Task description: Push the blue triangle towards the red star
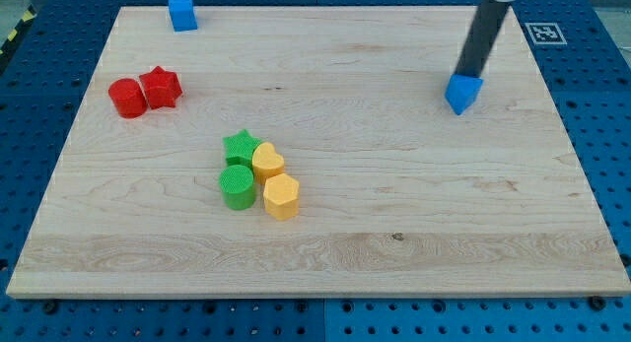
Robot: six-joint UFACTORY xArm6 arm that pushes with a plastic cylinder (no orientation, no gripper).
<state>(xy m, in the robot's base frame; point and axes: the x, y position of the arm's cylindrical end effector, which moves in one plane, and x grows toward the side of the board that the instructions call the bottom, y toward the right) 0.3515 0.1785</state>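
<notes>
The blue triangle [463, 93] lies at the view's right on the wooden board [394, 234]. My tip [465, 76] stands at the triangle's top edge, touching it from the view's top side. The red star [160, 87] lies far off at the view's left, touching a red cylinder [127, 98] on its left side. The rod [480, 38] leans in from the view's top right.
A blue cube [182, 13] sits at the board's top edge on the left. Near the middle, a cluster holds a green star [241, 147], a green cylinder [237, 187], a yellow heart [268, 162] and a yellow hexagon [281, 196].
</notes>
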